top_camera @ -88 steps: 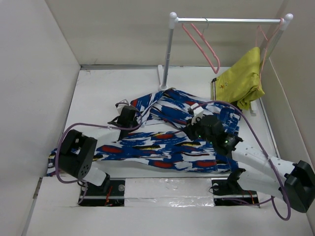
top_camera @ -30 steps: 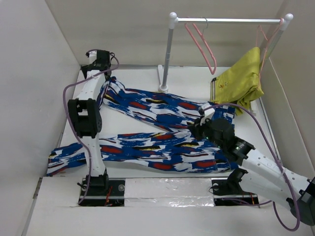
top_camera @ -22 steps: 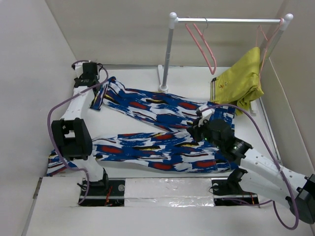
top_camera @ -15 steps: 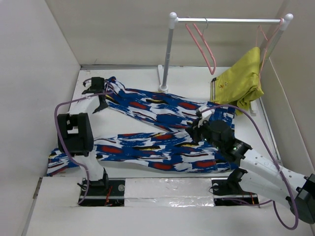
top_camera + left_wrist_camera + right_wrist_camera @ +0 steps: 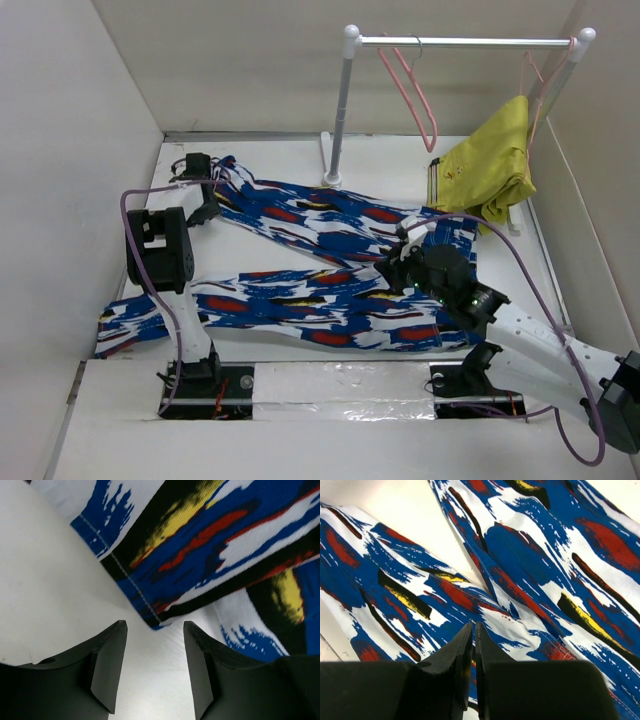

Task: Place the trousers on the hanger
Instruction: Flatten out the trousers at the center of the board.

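Pulled back from the far-left corner within the last second: left arm, now folded, with left fingers [image 5: 107,665] parted, nothing between them, over bare bench [image 5: 270,152] just beside the far-leg hem of the trousers [image 5: 330,215]. Unmoved: trousers, spread in a flat V across the bench; right fingers [image 5: 462,655] pressed nearly together above the cloth near the waist. Hidden: any pinch of fabric at the right tips, cannot tell; waist under the right arm. Hanger [image 5: 412,92] on the rail [image 5: 470,42], bare, well apart from the trousers.
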Tool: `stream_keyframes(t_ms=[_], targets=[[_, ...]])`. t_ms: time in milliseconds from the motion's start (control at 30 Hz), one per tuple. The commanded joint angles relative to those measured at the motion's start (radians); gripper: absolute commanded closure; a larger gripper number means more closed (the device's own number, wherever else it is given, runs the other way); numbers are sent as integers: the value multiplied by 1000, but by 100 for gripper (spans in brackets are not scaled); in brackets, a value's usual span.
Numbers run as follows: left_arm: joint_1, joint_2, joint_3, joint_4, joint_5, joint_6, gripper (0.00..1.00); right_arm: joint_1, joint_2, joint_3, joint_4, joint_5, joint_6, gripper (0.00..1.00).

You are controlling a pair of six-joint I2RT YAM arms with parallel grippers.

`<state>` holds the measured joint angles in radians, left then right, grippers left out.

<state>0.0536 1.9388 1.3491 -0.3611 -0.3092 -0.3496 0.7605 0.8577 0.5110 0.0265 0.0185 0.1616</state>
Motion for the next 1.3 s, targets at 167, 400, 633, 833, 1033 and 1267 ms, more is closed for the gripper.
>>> stream_keyframes(t_ms=[167,400,633,833,1033,1267], targets=[[0,100,108,-15,-62,24,68,5,15,24,59,-11,-10,88],[-9,92,137,-28,-154,21,100,5,6,21,47,-11,-10,88],[-139,-250,134,-104,-214,41,100,5,-20,20,38,-11,-7,88],[-210,-530,183,-243,-177,38,100,5,-37,23,39,-11,-7,88],[-201,-675,255,-294,-79,37,100,5,-68,34,41,-2,1,88],[-117,-557,284,-231,-30,34,100,5,-40,63,39,18,-2,88]])
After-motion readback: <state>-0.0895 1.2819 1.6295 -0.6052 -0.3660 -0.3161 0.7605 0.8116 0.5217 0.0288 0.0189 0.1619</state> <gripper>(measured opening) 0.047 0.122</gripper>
